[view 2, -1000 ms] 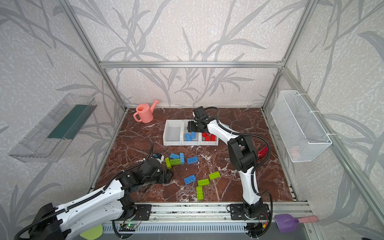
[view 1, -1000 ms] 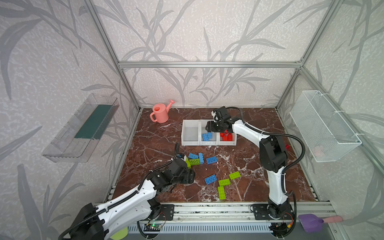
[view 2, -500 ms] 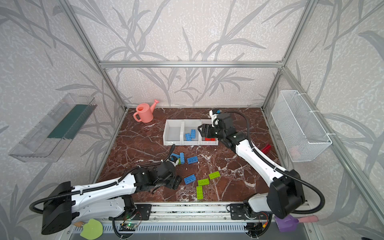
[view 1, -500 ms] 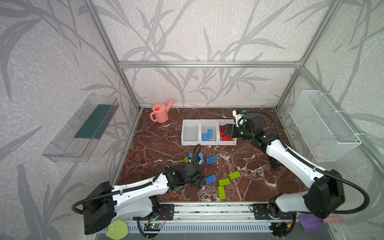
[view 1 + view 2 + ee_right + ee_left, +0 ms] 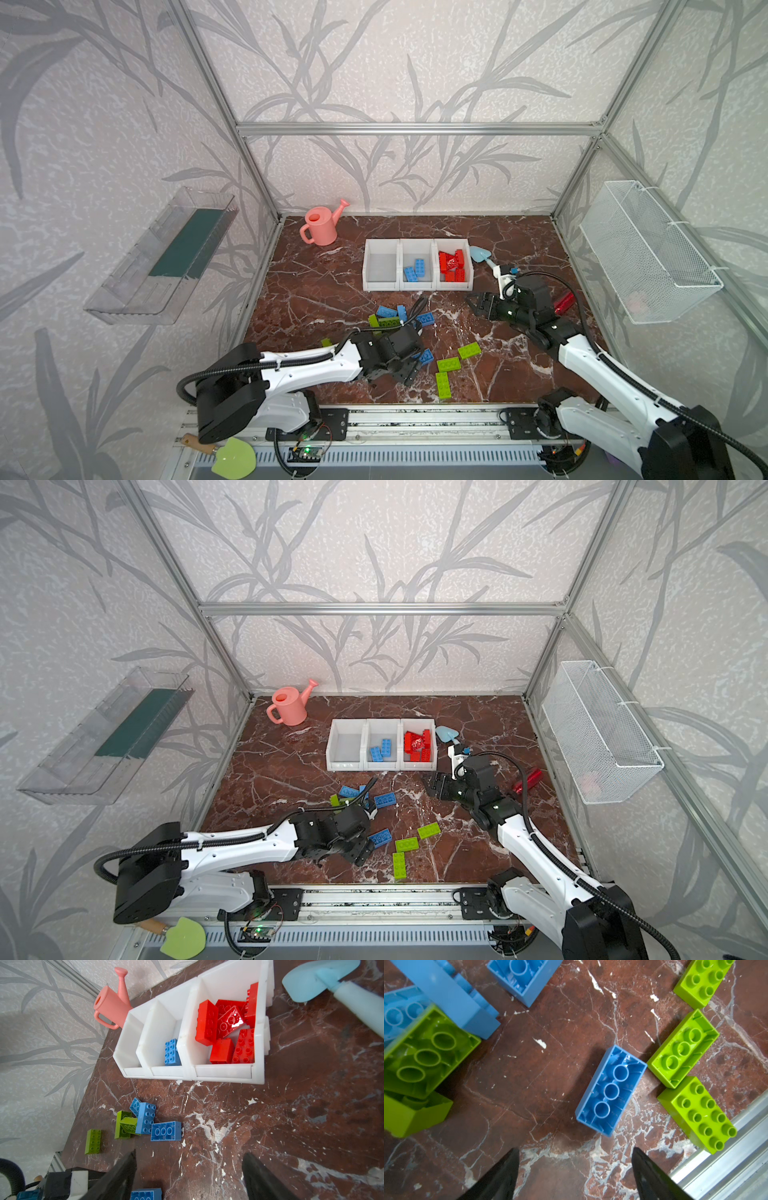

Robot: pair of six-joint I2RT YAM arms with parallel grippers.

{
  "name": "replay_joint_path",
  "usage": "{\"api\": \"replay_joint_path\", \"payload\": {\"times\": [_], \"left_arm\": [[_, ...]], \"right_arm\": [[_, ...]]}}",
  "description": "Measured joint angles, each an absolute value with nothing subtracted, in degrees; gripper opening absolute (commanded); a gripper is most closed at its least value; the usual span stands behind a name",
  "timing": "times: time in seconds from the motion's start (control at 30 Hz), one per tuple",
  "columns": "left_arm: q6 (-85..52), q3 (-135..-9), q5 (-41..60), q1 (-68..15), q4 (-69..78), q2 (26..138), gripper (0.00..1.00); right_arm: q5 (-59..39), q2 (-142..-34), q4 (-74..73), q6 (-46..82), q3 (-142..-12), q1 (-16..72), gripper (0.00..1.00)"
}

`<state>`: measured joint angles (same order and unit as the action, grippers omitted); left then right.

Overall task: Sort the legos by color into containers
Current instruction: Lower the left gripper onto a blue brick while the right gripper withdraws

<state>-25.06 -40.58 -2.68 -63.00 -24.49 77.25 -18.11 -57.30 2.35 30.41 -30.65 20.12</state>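
Item: blue brick (image 5: 610, 1091), loose on the desk (image 5: 316, 291), near-centre, hollow side up.
Containers (image 5: 417, 286): far-centre row; red bricks (image 5: 453, 264) in the right bin, two blue in the middle, left bin bare.
Left hand (image 5: 575, 1159): wide and empty, poised low, the blue brick just ahead of its fingertips.
Right hand (image 5: 189, 1155): wide and empty, over bare desk, near and right of the containers.
Step, as we judge it: the left hand picks the blue brick for the middle bin.
Handling: we would turn the wrist until the fingers square with the brick's long sides. We would then advance until it sits between them and close across the narrow width.
Hazard: a green brick (image 5: 683, 1049) lies at one corner, touching or nearly; a skewed finger may nudge it.
Left wrist view adds: the brick's underside, its angle and that green neighbour. In both top views the hand hides part of the brick.
Both top views add: the left bin's empty floor and both blue bricks in the middle bin. The right wrist view shows one only.
Right wrist view adds: the red bricks piled at odd tilts.
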Motion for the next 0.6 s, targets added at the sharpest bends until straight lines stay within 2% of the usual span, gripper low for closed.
{"api": "replay_joint_path", "payload": {"times": [0.4, 0.6], "left_arm": [[-22.2, -46.5, -1.3, -63.3, -22.9, 88.6, 0.71], [-21.6, -48.2, -1.1, -63.4, -22.9, 91.9, 0.52]], "right_arm": [[-18.1, -57.3, -1.3, 30.6, -29.3, 19.8, 0.81], [-18.1, -58.0, -2.2, 30.7, -28.9, 19.8, 0.81]]}}
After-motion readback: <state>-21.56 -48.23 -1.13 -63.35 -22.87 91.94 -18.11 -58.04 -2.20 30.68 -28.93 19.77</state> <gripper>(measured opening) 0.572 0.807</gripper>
